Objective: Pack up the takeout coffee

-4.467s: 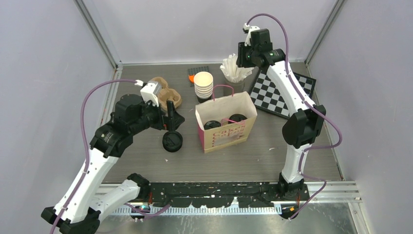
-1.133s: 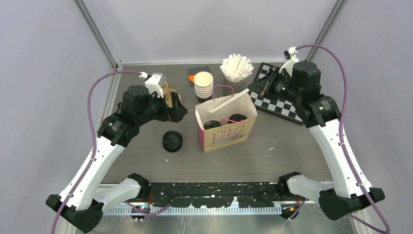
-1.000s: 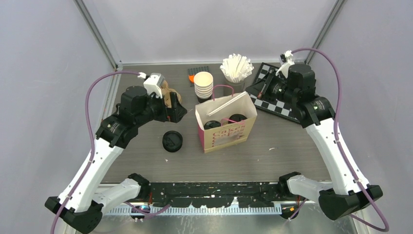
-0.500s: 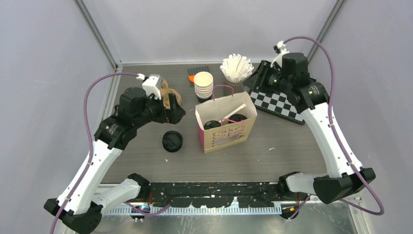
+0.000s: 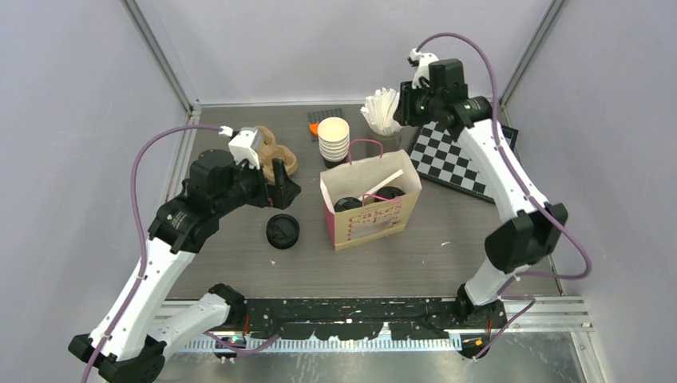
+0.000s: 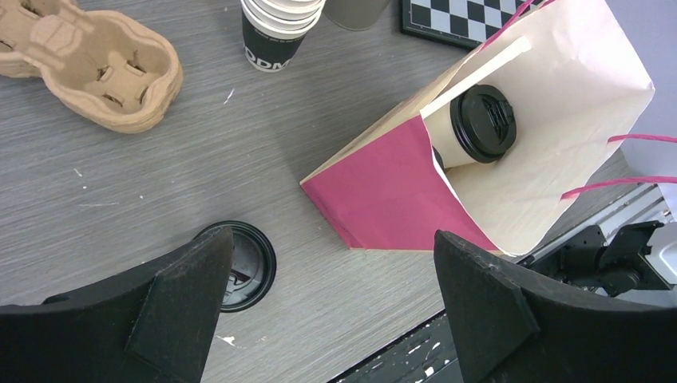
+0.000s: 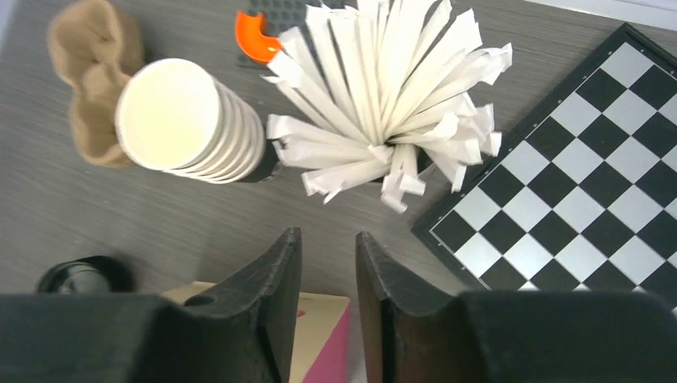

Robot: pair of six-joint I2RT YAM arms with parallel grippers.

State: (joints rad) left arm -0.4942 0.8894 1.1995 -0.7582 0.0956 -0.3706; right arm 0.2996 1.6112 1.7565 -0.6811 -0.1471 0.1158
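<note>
Two takeout coffee cups with black lids (image 5: 348,204) (image 5: 389,193) stand inside the open pink-and-cream paper bag (image 5: 375,219). A paper-wrapped straw (image 5: 384,182) leans across them in the bag. The left wrist view shows one lidded cup (image 6: 482,124) and the straw (image 6: 475,76) inside the bag (image 6: 391,183). My left gripper (image 5: 285,190) (image 6: 331,239) hangs wide open left of the bag, holding nothing. My right gripper (image 5: 397,102) (image 7: 329,239) hovers behind the bag, next to the bunch of straws (image 7: 391,104), its fingers a little apart and empty.
A loose black lid (image 5: 283,230) (image 6: 239,267) lies left of the bag. A cardboard cup carrier (image 5: 275,153), a stack of lidless cups (image 5: 334,140) (image 7: 180,124) and a straw holder (image 5: 383,112) stand behind. A checkerboard (image 5: 459,155) (image 7: 591,175) lies at the back right.
My right gripper has opened and let go of a straw, which dropped into the bag. The right arm then swung up and back to the straw holder. The left arm barely moved.
</note>
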